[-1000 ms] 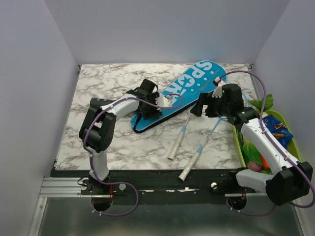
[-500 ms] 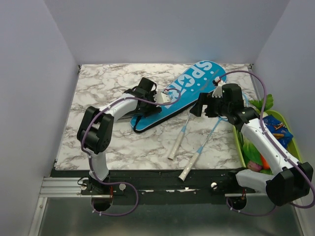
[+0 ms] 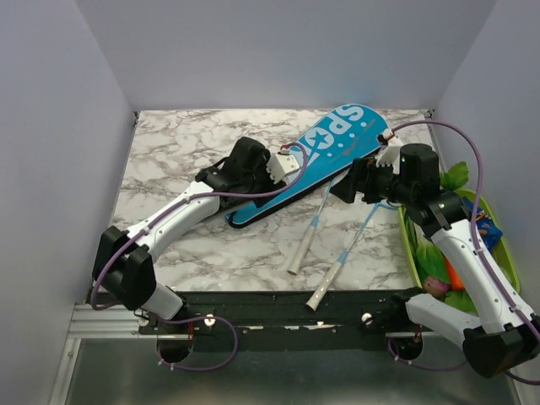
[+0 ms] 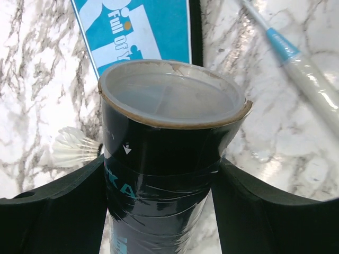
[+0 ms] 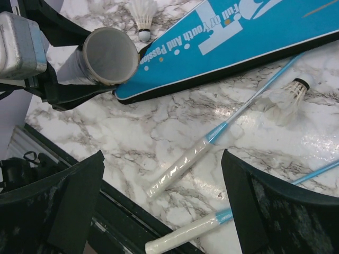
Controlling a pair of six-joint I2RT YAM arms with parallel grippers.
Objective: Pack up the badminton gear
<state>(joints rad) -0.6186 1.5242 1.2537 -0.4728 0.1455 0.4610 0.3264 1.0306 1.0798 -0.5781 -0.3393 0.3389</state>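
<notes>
Since a moment ago my left arm (image 3: 179, 217) has stretched out, its elbow dropped toward the near-left corner of the desk (image 3: 177, 143), and my right arm (image 3: 460, 245) has drawn its wrist a little to the right.

My left jaws are pinching a black tube (image 4: 169, 159), pressed against both its sides. A pale cap closes the end that faces my wrist camera. The tube is held just beside the narrow end of the cyan bag (image 3: 333, 143). That bag lies flat across the far middle of the desk, its wide "SPORT" end toward the far right. One shuttlecock (image 4: 71, 148) lies on the marble close to that narrow end.

My right jaws are spread wide with nothing between them, hovering above the shafts of the rackets (image 3: 305, 240). Both rackets lie on the desk on the near side of the bag, side by side but apart, white handles pointing toward the near edge. In the top view their heads are hidden under my right wrist. A second shuttlecock (image 5: 288, 98) lies at one shaft, touching or just beside it; I cannot tell which. A green tray (image 3: 509, 251) of toy vegetables sits at the right edge.
</notes>
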